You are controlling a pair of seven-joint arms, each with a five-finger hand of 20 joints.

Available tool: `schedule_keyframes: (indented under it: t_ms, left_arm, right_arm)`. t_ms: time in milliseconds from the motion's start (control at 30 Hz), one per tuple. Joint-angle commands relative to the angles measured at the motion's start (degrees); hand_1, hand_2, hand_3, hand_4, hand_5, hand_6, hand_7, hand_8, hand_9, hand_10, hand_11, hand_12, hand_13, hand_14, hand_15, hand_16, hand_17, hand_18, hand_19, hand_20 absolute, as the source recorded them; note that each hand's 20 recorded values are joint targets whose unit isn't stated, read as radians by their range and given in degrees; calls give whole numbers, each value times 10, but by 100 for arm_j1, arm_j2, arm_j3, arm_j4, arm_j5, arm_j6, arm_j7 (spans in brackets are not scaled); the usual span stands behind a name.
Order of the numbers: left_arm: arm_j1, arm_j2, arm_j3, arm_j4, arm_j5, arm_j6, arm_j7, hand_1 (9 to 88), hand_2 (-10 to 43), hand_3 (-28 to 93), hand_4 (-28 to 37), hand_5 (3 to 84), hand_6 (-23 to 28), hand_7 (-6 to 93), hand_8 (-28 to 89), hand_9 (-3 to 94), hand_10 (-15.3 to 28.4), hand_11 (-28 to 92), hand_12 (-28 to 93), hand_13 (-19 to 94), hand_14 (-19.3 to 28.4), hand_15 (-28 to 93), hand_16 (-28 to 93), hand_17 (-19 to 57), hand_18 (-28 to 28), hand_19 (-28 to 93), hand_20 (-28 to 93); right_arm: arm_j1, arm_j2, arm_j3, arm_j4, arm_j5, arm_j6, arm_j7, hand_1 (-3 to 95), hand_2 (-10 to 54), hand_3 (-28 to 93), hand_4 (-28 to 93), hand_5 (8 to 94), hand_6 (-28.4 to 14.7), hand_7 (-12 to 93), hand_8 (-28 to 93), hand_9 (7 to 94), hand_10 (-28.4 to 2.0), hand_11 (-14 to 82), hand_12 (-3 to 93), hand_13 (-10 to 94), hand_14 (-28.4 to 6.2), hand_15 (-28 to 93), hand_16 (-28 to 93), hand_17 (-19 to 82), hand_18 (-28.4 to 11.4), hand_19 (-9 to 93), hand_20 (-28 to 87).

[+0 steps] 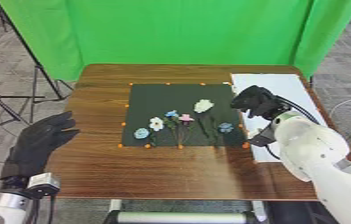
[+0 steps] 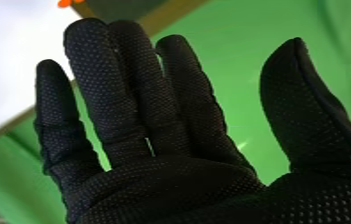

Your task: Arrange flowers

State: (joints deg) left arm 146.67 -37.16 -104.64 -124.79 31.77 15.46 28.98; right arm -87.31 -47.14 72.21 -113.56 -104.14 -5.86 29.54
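From my station I see six flowers lying on a rectangular black mat (image 1: 149,95), which sits on the brown wooden tabletop (image 1: 154,175). Across the mat from left to right I count a pale blue flower (image 1: 141,133), a white flower with a dark centre (image 1: 156,123), a small blue flower (image 1: 171,114), a pink flower (image 1: 186,118), a larger cream-white flower (image 1: 203,105) and a dusty blue flower (image 1: 226,127). The pink one's thin stem runs toward the near edge of the mat. Small orange markers (image 1: 120,146) dot the mat's border.

My right hand (image 1: 258,101), in its black fabric glove, is above the area where the mat meets a long white sheet (image 1: 287,90), to the right of the cream-white flower and apart from it. In the right wrist view its fingers (image 2: 100,85) are straight, with the thumb (image 2: 300,100) spread well away from them.

My left hand (image 1: 36,145), gloved in the same black fabric, is by the tabletop's left edge, well apart from the flowers, its fingers loosely extended. A bright green curtain (image 1: 171,40) hangs behind the tabletop.
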Motion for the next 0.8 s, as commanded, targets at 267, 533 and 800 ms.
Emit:
schedule_keyframes:
  t_ms: [267,533,800]
  left_arm:
    - [-330,3,444,255,-295,135,37,273,15,824,-209,384,91,192,-116,332,186,333,93,228,249,623,-134,-113,212,553,108]
    - [-533,214,259,484,-529,-266,-344,273,14,823,-209,385,90,191,-115,332,185,327,92,225,250,614,-134,-114,212,550,107]
    - [-488,238,69,497,-489,-398,-460,270,16,819,-209,390,91,185,-114,335,188,324,93,222,250,611,-131,-115,213,550,106]
  right_arm:
    - [-692,-401,1172,316,1391,280,78,178,55,837,-274,540,-39,185,-134,593,-179,200,148,490,-184,561,128,124,-284,613,211]
    - [-678,-438,1236,378,1537,319,19,178,59,837,-279,535,-38,188,-137,584,-178,195,148,481,-187,544,125,120,-284,609,202]
    - [-544,-465,1192,466,1639,322,-27,176,59,838,-281,532,-36,191,-139,576,-177,193,148,466,-190,523,122,104,-284,592,192]
